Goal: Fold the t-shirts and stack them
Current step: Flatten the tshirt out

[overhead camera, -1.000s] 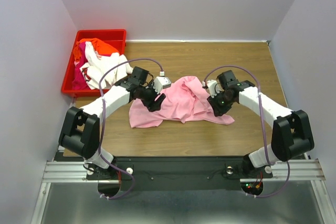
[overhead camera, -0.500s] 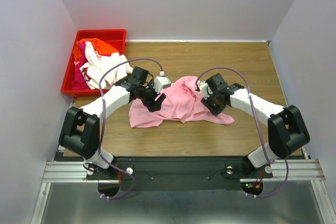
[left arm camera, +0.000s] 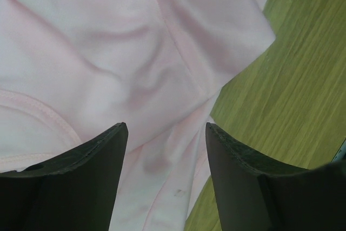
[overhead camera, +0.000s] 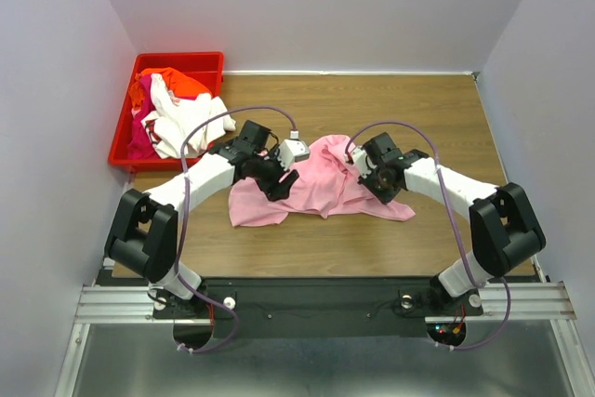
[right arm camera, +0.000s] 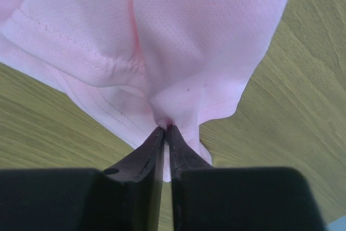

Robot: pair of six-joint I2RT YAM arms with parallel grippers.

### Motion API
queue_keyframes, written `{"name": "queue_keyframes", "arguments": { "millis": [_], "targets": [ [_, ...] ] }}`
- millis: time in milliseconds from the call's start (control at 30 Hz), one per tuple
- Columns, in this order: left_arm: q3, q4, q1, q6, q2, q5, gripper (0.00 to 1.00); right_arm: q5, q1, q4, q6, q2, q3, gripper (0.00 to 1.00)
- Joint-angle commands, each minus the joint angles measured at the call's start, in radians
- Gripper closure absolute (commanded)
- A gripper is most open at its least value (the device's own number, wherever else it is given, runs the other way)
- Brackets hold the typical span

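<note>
pink t-shirt (overhead camera: pixel 321 183) crumpled on the table (overhead camera: pixel 428 109) between both grippers
white, orange-red and magenta t-shirts (overhead camera: pixel 167 109) filled the red bin (overhead camera: pixel 119 141) at far left; left gripper (left arm camera: pixel 165 128) hovered over the pink cloth, fingers apart; right gripper (right arm camera: pixel 165 129) pinched its fold.

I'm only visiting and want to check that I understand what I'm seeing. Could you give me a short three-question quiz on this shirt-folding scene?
1. True or false: the right gripper is shut on a pinch of the pink t-shirt.
2. Where do the white, orange-red and magenta shirts lie? A) in the red bin; B) draped over an arm; C) under the pink t-shirt.
3. Fill in: the left gripper is ____ over the pink cloth.
Key: 1 true; 2 A; 3 open.
</note>
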Motion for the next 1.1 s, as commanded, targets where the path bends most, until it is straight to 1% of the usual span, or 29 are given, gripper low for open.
{"name": "queue_keyframes", "arguments": {
  "millis": [0,67,133,233,300,333,367,400,433,500,533,667,800,900,933,1033,1067],
  "targets": [
    [-0.005,0.002,-0.058,0.043,-0.055,0.017,0.34,0.059,0.011,0.049,0.004,-0.018,0.004,0.99],
    [-0.002,0.01,-0.094,0.054,-0.059,0.014,0.38,0.065,0.011,0.049,0.016,-0.038,0.018,1.0],
    [-0.005,0.025,-0.124,0.07,-0.065,0.008,0.38,0.068,0.01,0.049,0.025,-0.052,0.026,0.99],
    [-0.017,0.056,-0.198,0.13,-0.082,-0.067,0.39,0.068,-0.001,0.047,0.042,-0.063,0.047,0.99],
    [-0.037,0.082,-0.242,0.201,-0.104,-0.11,0.39,0.053,-0.016,0.047,0.051,-0.058,0.055,1.0],
    [-0.046,0.115,-0.284,0.227,-0.123,-0.15,0.39,0.033,-0.032,0.046,0.062,-0.056,0.064,0.99],
    [-0.067,0.132,-0.304,0.294,-0.133,-0.17,0.39,0.022,-0.041,0.044,0.068,-0.052,0.069,1.0],
    [-0.078,0.161,-0.324,0.325,-0.139,-0.191,0.39,0.002,-0.055,0.041,0.076,-0.05,0.075,0.99],
    [-0.098,0.175,-0.368,0.357,-0.148,-0.234,0.39,-0.009,-0.061,0.039,0.082,-0.047,0.077,1.0],
    [-0.113,0.197,-0.41,0.455,-0.141,-0.274,0.39,-0.035,-0.076,0.032,0.091,-0.046,0.084,0.99],
    [-0.124,0.206,-0.439,0.483,-0.125,-0.309,0.39,-0.043,-0.081,0.029,0.093,-0.043,0.09,0.99],
    [-0.146,0.267,-0.502,0.561,-0.089,-0.379,0.37,-0.075,-0.111,0.018,0.099,-0.037,0.101,0.99],
    [-0.155,0.327,-0.539,0.616,-0.05,-0.423,0.32,-0.089,-0.142,0.009,0.097,-0.033,0.106,0.99],
    [-0.158,0.343,-0.543,0.659,-0.019,-0.448,0.31,-0.09,-0.153,0.006,0.097,-0.029,0.109,0.99],
    [-0.16,0.353,-0.546,0.67,-0.012,-0.455,0.31,-0.121,-0.16,0.003,0.097,-0.027,0.109,0.99],
    [-0.17,0.364,-0.551,0.721,0.025,-0.482,0.32,-0.135,-0.173,0.001,0.099,-0.023,0.109,0.99],
    [-0.175,0.364,-0.554,0.732,0.031,-0.516,0.32,-0.136,-0.176,0.0,0.1,-0.023,0.109,0.99]
  ]
}}
